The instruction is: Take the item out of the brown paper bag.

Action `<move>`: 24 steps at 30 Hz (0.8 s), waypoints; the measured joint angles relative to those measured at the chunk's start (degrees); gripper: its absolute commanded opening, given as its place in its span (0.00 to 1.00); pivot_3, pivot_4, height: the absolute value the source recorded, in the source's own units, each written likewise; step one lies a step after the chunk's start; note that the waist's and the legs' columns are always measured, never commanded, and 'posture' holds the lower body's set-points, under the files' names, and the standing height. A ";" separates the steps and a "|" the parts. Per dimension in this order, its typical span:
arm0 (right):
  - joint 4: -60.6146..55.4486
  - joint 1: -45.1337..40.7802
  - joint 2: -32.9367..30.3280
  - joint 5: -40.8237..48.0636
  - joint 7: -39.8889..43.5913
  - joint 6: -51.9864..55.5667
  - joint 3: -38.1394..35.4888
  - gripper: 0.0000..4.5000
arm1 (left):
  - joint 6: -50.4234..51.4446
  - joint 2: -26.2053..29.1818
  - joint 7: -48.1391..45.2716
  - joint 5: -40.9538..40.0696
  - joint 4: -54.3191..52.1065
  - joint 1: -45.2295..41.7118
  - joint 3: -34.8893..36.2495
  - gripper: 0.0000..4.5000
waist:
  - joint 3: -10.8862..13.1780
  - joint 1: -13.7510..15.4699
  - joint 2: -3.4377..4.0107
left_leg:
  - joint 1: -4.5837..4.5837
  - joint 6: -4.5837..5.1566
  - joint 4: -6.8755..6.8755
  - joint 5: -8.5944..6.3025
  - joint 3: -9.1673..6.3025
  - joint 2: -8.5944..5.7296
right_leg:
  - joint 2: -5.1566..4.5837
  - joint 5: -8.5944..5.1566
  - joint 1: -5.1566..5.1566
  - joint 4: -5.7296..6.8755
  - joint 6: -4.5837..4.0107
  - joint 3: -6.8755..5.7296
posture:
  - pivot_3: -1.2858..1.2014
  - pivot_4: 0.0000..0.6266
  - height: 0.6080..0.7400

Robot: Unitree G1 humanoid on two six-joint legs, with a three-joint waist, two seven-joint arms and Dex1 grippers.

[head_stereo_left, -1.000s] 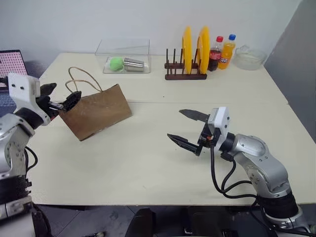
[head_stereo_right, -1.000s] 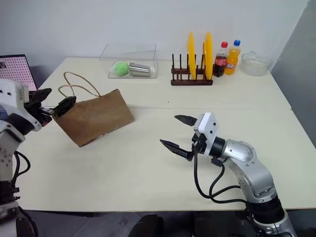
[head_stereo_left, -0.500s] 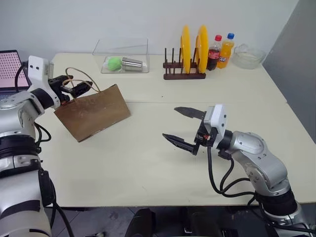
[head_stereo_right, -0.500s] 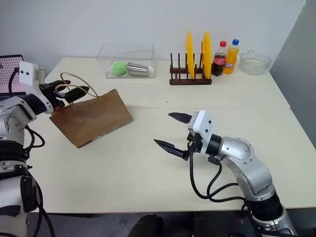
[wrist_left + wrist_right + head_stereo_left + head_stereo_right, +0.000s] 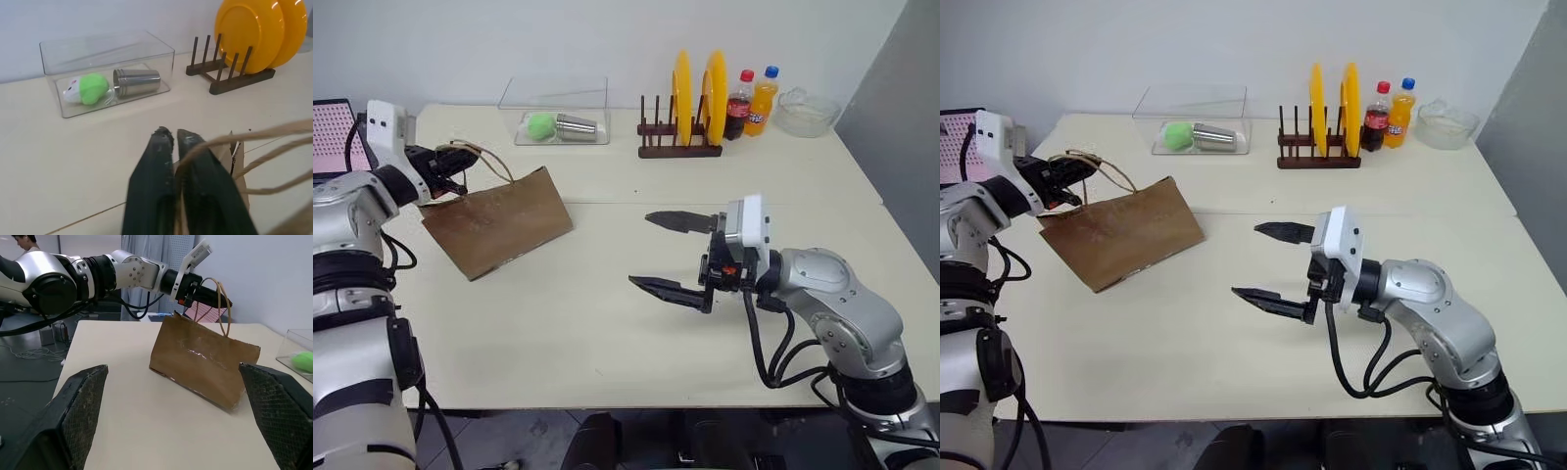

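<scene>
Left gripper (image 5: 458, 162) is closed, fingers pinched together on the tan cord handles (image 5: 1107, 168) of the brown paper bag (image 5: 499, 223), at the bag's upper left corner. The bag sits left of centre on the cream table (image 5: 607, 333), tilted, its left end under the gripper and its lower edge on the table. From the right wrist view the bag's mouth looks flat and closed; the item isn't visible, so can't tell where it lies. Right gripper (image 5: 671, 253) is wide open and holding nothing, hovering above the table right of centre, fingers pointing left toward the bag and well apart from it. Far side of the table: a clear box (image 5: 558, 113) holding a green ball (image 5: 541, 124) and a steel cup (image 5: 576, 125), then a wooden plate rack (image 5: 680, 147) with two yellow plates (image 5: 697, 93), two drink bottles (image 5: 752, 101), and a glass bowl (image 5: 806, 112) at far right.
</scene>
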 measured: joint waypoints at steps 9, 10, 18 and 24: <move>0.04 0.01 -0.16 -0.05 0.58 0.00 0.02 1.00 | -1.56 -0.36 -2.25 0.95 1.44 -3.58 -0.27 0.00 | 0.06 0.02 -0.10 | -0.06 0.00 0.03 0.00 -0.05 0.00 | 0.00 0.00 -0.01 -0.01 0.00 -0.06 | 0.52 0.24 1.00; 0.03 0.04 -0.20 -0.05 0.58 0.00 0.01 1.00 | -1.55 -0.65 -2.42 0.95 1.44 -4.23 -0.34 0.00 | 0.06 0.05 -0.10 | -0.06 0.00 0.03 0.00 -0.05 -0.01 | 0.00 0.00 -0.01 0.00 0.00 -0.06 | 0.52 0.24 1.00; -0.16 2.27 -3.08 -0.24 -0.76 0.00 -1.84 1.00 | -0.68 -8.12 -2.30 1.44 -0.54 -10.15 -3.80 0.00 | 0.08 0.32 -0.15 | -0.40 -0.01 0.25 0.00 -0.20 -0.05 | -0.03 0.01 -0.11 -0.02 0.00 -0.18 | 0.52 0.24 1.00; -2.00 4.74 -3.76 -0.14 -4.82 0.55 -6.02 1.00 | -0.61 -15.02 0.66 3.16 -0.21 -14.33 -6.44 0.00 | 0.08 0.27 -0.15 | -0.67 -0.01 0.61 0.00 -0.29 -0.05 | -0.03 0.02 -0.19 0.06 0.01 -0.27 | 0.52 0.24 1.00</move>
